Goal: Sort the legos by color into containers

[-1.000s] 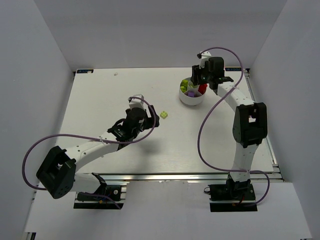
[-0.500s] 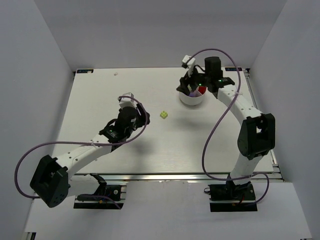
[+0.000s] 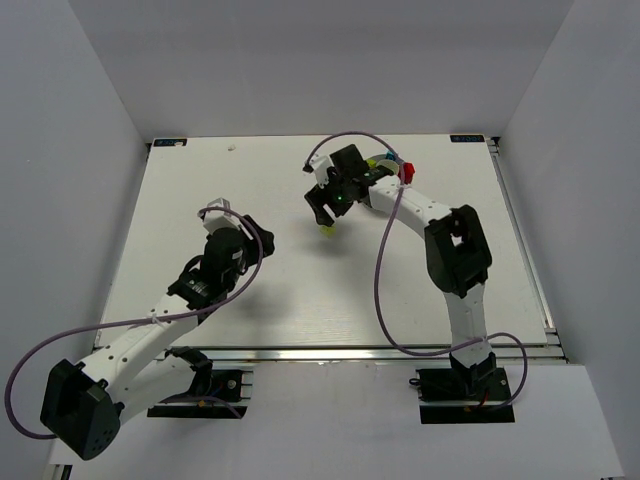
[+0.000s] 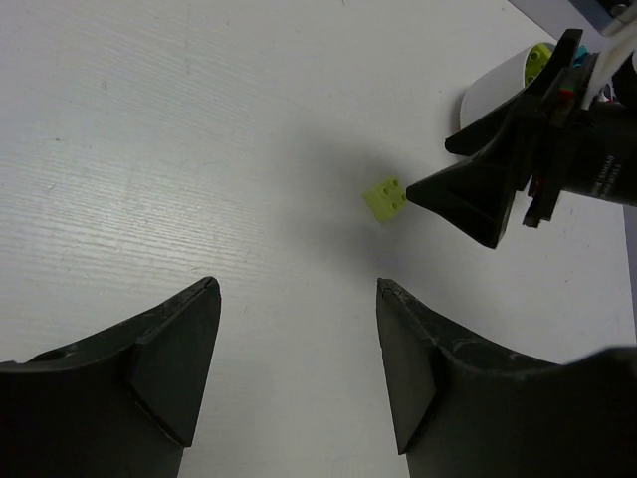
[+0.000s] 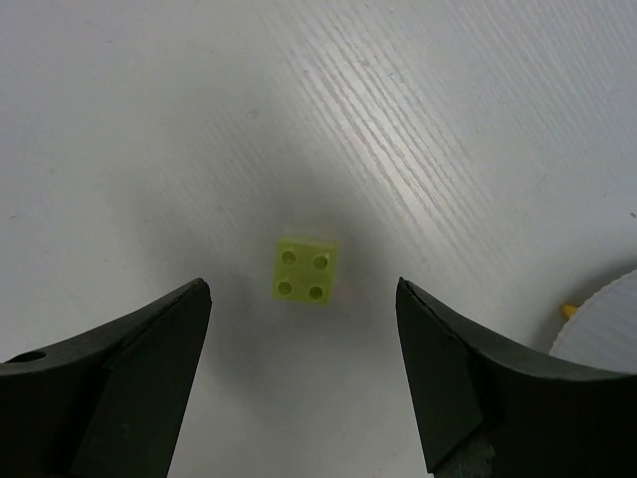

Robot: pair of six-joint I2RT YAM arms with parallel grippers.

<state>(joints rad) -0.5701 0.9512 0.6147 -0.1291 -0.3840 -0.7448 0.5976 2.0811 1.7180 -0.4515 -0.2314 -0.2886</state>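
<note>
showing a single lime green lego (image 5: 304, 272) lying studs up on the white table (image 5: 119, 119), midway between the spread jaws of the right gripper (image 5: 302, 291), with bare table on either side and neither jaw touching it. only the right wrist view gives this gap; in the left wrist view one dark right finger (image 4: 468, 194) points at the brick's edge, and whether it touches cannot be told there. the top external view shows the brick just beyond the gripper's tips. the left gripper (image 4: 297, 289) has its jaws spread as well, holding nothing; the brick lies ahead of them, nearer the right-hand jaw's side and well apart. the white dish (image 4: 493, 88) appears beyond the right gripper in the left wrist view, with a lime piece (image 4: 540, 55) at its rim; the right wrist view catches only its edge, outside the right-hand jaw. from above, the arm hides most of the dish, leaving a red piece (image 3: 407, 172) visible.
</note>
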